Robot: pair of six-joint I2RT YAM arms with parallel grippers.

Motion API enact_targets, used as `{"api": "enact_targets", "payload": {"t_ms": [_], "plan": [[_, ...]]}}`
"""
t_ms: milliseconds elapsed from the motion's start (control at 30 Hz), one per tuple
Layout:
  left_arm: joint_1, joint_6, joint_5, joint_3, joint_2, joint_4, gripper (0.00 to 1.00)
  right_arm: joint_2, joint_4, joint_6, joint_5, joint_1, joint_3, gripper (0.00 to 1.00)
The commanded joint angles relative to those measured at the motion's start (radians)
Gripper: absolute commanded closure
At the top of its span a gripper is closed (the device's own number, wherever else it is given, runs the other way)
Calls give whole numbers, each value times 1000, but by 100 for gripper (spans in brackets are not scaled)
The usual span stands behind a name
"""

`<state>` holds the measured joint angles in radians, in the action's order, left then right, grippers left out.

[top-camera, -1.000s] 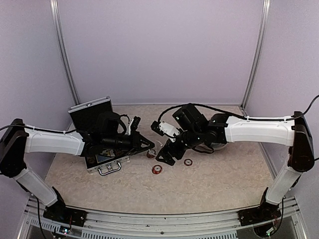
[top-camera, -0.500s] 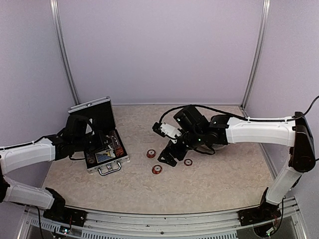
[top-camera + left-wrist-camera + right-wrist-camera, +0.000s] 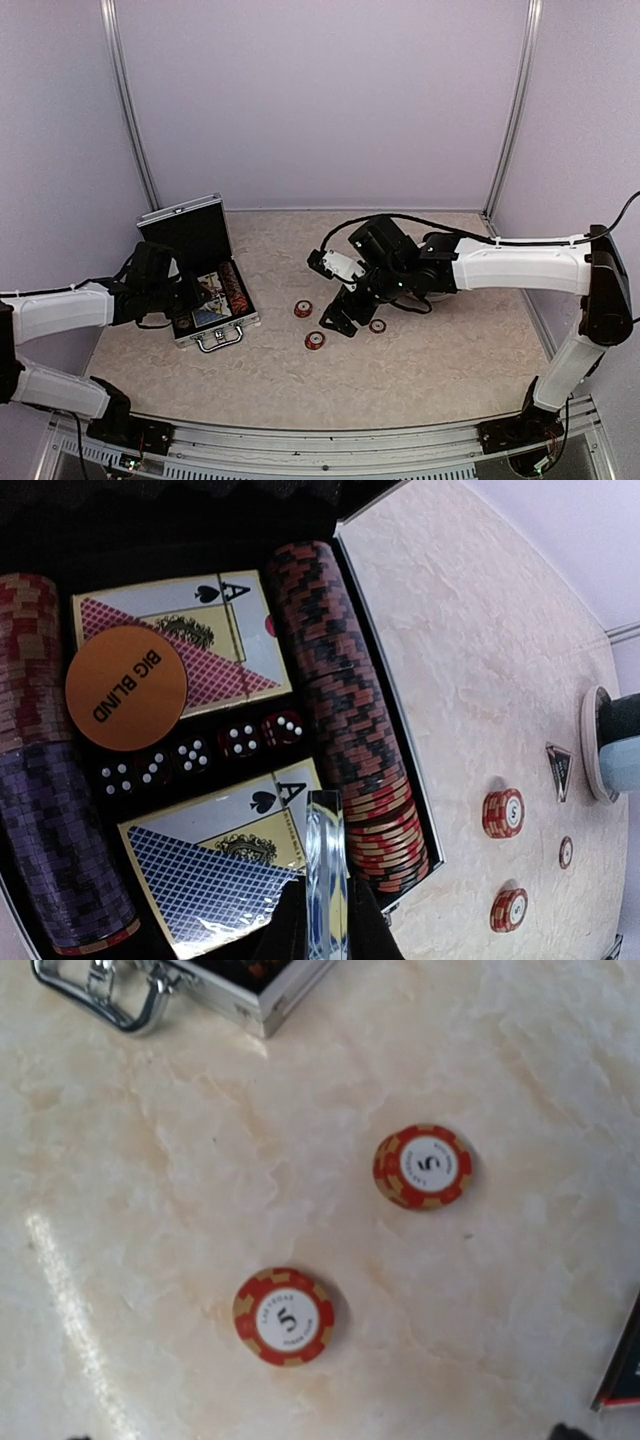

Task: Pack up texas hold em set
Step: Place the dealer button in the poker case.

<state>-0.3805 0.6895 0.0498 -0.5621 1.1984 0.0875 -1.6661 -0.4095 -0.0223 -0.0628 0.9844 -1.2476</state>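
Observation:
The silver briefcase [image 3: 217,325] lies open at the left, its black-lined lid upright. Inside are rows of chips [image 3: 345,730], two card boxes [image 3: 215,865], red dice [image 3: 240,740] and an orange "BIG BLIND" disc [image 3: 126,688]. My left gripper [image 3: 325,905] hangs over the case's near end, shut on a clear disc [image 3: 326,860] held edge-on. Two red-and-white chip stacks [image 3: 285,1316] [image 3: 423,1167] and a single chip [image 3: 378,326] lie on the table. My right gripper [image 3: 338,318] hovers open above the stacks, holding nothing. A black triangular marker [image 3: 558,770] lies beyond them.
A grey-blue cup [image 3: 625,760] on a round saucer [image 3: 597,745] stands behind the right arm. The case's metal handle [image 3: 120,1005] points toward the table's near edge. Lilac walls close in the back and both sides.
My left arm has drawn back from the table's middle to above the open case, the clear disc in its jaws. The right gripper has edged slightly away from the chip stacks.

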Motion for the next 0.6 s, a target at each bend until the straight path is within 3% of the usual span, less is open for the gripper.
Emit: {"api": "enact_targets", "payload": {"t_ms": [0,433,567], "plan": [[15,5,54,32,18,-62,98,0,20,-7,17,-3,23,1],[52,-6,30,69,38,-66,77,-13,23,-5,13,-21,32,1],[56,-16,17,64,38,-53,60,-18,23,-5,13,-21,34,1]]}}
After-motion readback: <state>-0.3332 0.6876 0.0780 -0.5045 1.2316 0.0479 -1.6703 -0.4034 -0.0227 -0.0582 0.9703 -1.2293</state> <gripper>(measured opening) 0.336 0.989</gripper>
